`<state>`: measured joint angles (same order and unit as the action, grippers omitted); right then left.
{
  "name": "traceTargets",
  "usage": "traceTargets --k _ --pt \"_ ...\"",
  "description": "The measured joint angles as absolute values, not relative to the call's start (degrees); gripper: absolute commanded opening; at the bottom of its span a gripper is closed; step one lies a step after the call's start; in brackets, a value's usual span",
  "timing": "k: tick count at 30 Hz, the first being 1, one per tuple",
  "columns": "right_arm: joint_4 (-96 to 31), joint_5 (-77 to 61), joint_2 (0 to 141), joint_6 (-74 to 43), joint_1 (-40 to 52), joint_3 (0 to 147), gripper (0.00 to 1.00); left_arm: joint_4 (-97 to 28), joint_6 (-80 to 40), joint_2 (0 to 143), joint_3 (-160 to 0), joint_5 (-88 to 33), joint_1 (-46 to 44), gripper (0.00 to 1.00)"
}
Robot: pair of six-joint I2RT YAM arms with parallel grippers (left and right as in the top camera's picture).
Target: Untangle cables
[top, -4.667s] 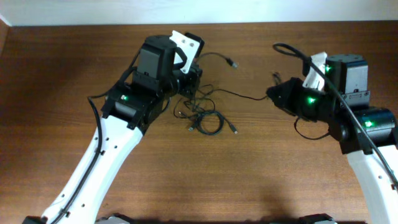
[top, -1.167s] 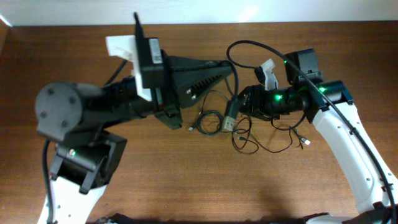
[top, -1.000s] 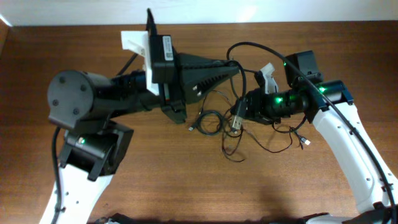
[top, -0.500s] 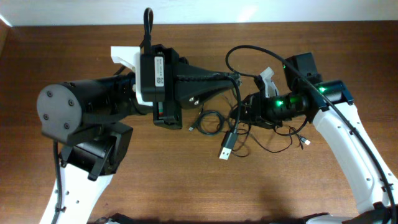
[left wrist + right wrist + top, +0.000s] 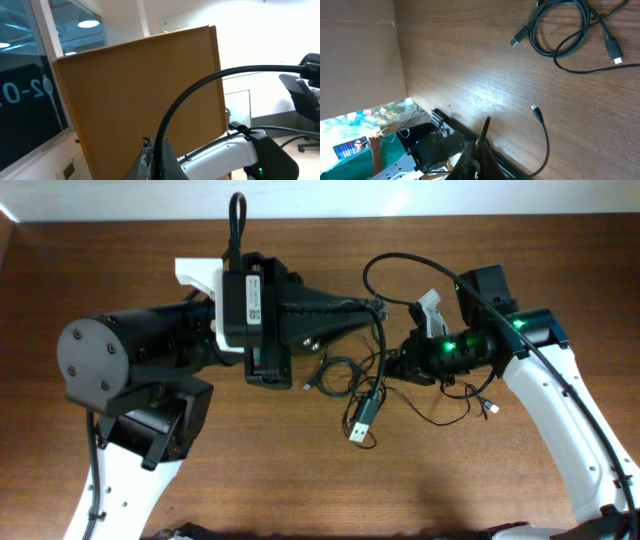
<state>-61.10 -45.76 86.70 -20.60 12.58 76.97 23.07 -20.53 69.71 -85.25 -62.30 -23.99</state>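
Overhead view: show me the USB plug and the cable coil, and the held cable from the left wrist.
USB plug (image 5: 362, 420), overhead, on the plug body.
cable coil (image 5: 338, 376), overhead, middle of the loops.
held cable (image 5: 235, 71), left wrist, on its arching stretch.

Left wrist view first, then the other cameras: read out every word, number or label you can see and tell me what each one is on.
"02-0": large pale characters on the dark window pane at the left of the left wrist view, cut off by the picture's edge.
White label on the left arm's black housing, overhead view: dark print, too small to read.
Blue panel in the right wrist view's lower left corner: pale print, too blurred to read.
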Motion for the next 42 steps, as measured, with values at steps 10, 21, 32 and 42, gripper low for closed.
traceTargets --k 10,21,32,42 --pt "-61.54 -41.47 86.7 -21.69 12.58 76.99 0.63 20.43 -20.56 69.71 -85.27 -63.46 -23.99 0.0" --pt "-66.94 -42.7 86.7 -16.23 12.58 77.03 0.84 20.12 -20.56 69.71 -85.27 -62.76 -23.99 0.0" --pt "-68.25 -42.76 86.7 -14.57 12.64 77.03 0.87 13.89 -18.2 70.22 -85.36 -51.09 -23.99 0.0" --pt "-62.11 -42.76 86.7 -16.53 16.99 77.03 0.54 18.11 -19.59 70.24 -85.36 -50.24 -23.99 0.0"
